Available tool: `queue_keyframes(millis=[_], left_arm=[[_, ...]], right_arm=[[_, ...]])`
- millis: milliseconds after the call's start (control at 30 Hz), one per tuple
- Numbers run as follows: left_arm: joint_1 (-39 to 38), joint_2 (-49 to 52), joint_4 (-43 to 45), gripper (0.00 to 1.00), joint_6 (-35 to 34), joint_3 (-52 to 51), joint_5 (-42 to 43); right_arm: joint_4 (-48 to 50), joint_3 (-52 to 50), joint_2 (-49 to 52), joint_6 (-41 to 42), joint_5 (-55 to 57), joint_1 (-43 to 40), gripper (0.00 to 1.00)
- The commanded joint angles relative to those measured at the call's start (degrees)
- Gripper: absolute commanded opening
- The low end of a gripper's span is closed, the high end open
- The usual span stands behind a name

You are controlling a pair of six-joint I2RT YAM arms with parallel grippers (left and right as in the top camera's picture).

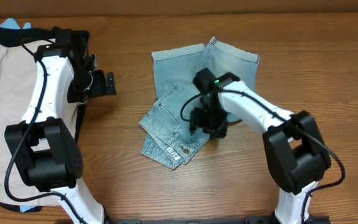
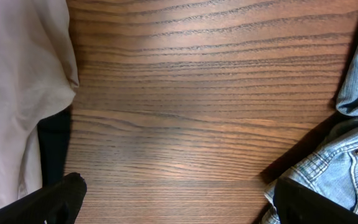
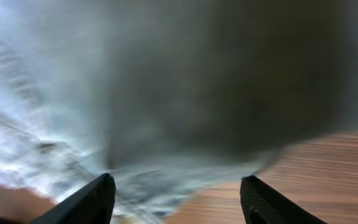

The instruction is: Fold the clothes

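The light-blue denim shorts [image 1: 185, 99] lie on the table's middle, partly folded, with the waistband end bunched at the lower left and two cuffed legs toward the back. My right gripper [image 1: 209, 124] hovers over the shorts' right edge, open, with blurred denim [image 3: 104, 112] just below its fingers [image 3: 179, 199]. My left gripper [image 1: 109, 83] is open over bare wood [image 2: 191, 112], left of the shorts, whose edge shows in the left wrist view [image 2: 347, 155].
A large beige garment [image 1: 11, 106] lies over a black garment [image 1: 79, 46] at the table's left side, and both show in the left wrist view [image 2: 17, 81]. A blue scrap [image 1: 8, 25] sits at the far left corner.
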Motion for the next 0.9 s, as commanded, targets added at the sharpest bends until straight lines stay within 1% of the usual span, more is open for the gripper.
queue_keyframes(millis=[0, 100, 333, 533, 700, 867], left_arm=[[-0.8, -2.0, 0.3, 1.0, 1.9, 0.2, 0.3], [-1.7, -2.0, 0.6, 1.0, 3.1, 0.2, 0.5], [-4.2, -1.9, 1.8, 1.0, 3.1, 0.2, 0.5], [-6.4, -1.9, 2.3, 1.0, 4.9, 0.2, 0.5], [-9.0, -1.8, 3.4, 1.0, 8.2, 0.2, 0.6], [-13.2, -1.4, 6.4, 1.0, 11.3, 0.2, 0.7]], right_arm=[[-1.0, 0.1, 1.3, -3.0, 7.1, -3.5, 0.68], [-1.0, -0.3, 2.3, -5.4, 9.5, -5.5, 0.68], [1.0, -0.3, 4.3, -5.5, 12.1, -6.3, 0.68], [-0.5, -0.7, 4.5, -4.8, 22.4, -7.3, 0.68], [-1.2, -1.5, 4.5, -5.0, 25.0, -13.2, 0.68], [-1.4, -1.5, 4.5, -5.6, 25.3, -22.3, 0.69]])
